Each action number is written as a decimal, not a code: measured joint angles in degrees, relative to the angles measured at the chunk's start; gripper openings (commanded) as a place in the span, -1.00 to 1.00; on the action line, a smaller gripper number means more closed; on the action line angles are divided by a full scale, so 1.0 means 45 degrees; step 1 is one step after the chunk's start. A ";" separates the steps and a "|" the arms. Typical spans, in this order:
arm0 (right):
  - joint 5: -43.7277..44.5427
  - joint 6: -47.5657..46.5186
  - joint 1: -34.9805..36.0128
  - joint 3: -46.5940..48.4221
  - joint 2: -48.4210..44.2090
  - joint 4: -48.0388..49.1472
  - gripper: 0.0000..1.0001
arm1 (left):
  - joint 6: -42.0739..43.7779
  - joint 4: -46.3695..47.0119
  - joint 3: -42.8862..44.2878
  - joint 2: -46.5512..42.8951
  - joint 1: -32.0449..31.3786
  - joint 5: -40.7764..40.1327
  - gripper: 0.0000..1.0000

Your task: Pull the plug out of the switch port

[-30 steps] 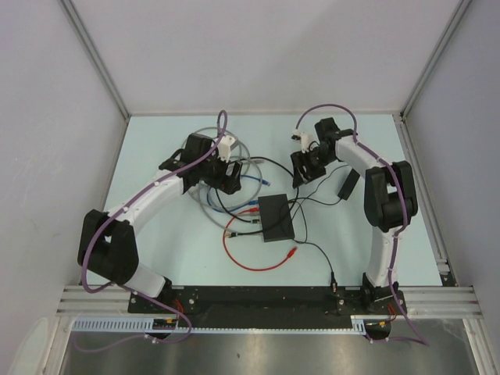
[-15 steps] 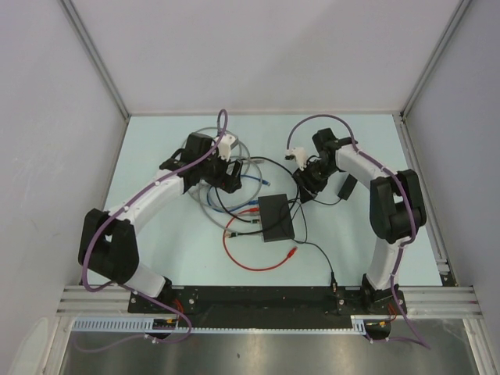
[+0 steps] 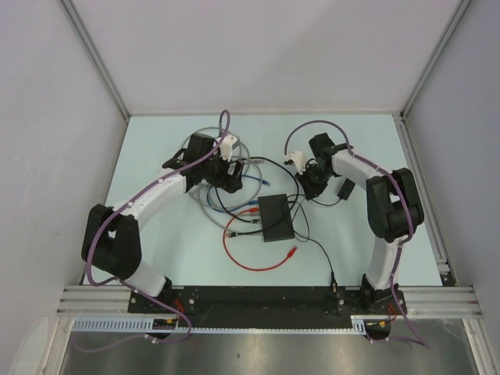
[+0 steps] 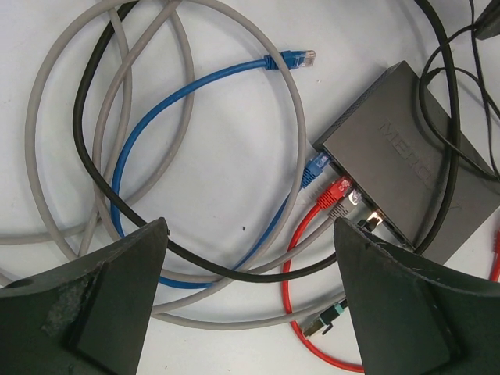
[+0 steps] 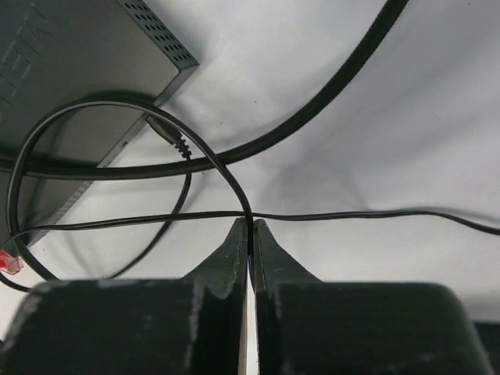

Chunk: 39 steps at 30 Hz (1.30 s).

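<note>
Switch (image 3: 276, 217) lies flat near the middle of the counter (image 3: 148, 141), between the two arms. A blue plug (image 4: 316, 164) and a red plug (image 4: 337, 187) sit side by side in its narrow edge. The left claw (image 4: 250, 234) hangs with its fingers wide apart over looped grey cable (image 4: 47, 117), just beside that edge. The right claw (image 5: 250, 226) has its fingers pressed together, clamped on a thin black cable (image 5: 375, 212) close to the switch's far corner.
</note>
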 measured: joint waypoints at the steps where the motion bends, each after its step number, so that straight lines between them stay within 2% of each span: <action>1: 0.0092 0.0010 -0.0019 -0.0039 0.0015 0.0019 -1.00 | 0.0000 -0.0005 0.0005 0.0044 0.0000 -0.0015 0.85; 5: -0.0146 0.0015 -0.0602 -0.0141 -0.0330 -0.0131 -1.00 | 0.0005 0.0000 0.0029 0.0112 0.0000 -0.0053 0.85; 9: -0.0971 0.0437 -0.2754 -0.0214 -0.1593 -0.0102 -1.00 | 0.0000 0.0044 0.0146 0.0233 0.0000 -0.0063 0.85; 14: -0.1413 0.1938 -0.5629 -0.0126 -0.2356 0.0758 -1.00 | -0.0005 0.0092 0.0325 0.0690 0.0000 -0.0058 0.85; 17: -0.1205 0.3531 -0.6227 0.0238 -0.1753 0.1141 -1.00 | -0.0015 0.0087 0.0418 0.0933 -0.0010 -0.0053 0.85; 20: -0.0923 0.5416 -0.6407 0.1234 -0.0510 0.1307 -0.94 | -0.0029 0.0078 0.0588 0.1137 -0.0053 -0.0034 0.85; 24: -0.0597 0.7087 -0.6499 0.2035 0.0622 0.1598 -0.05 | -0.0073 0.0073 0.0874 0.1248 -0.0097 0.0092 0.85; 30: -0.0117 0.7053 -0.5790 0.3133 0.0194 0.1661 0.35 | 0.0170 0.0049 0.1132 0.1248 -0.0238 0.0423 0.84; 36: 0.0000 0.6577 -0.3560 0.1574 -0.2501 0.2030 0.37 | 0.1496 -0.0335 0.1132 0.1248 -0.1151 0.0967 0.75; 39: -0.0442 0.6771 -0.2832 0.1273 -0.3143 0.2108 0.37 | 0.2317 -0.0534 0.1195 0.1302 -0.2040 0.1039 0.50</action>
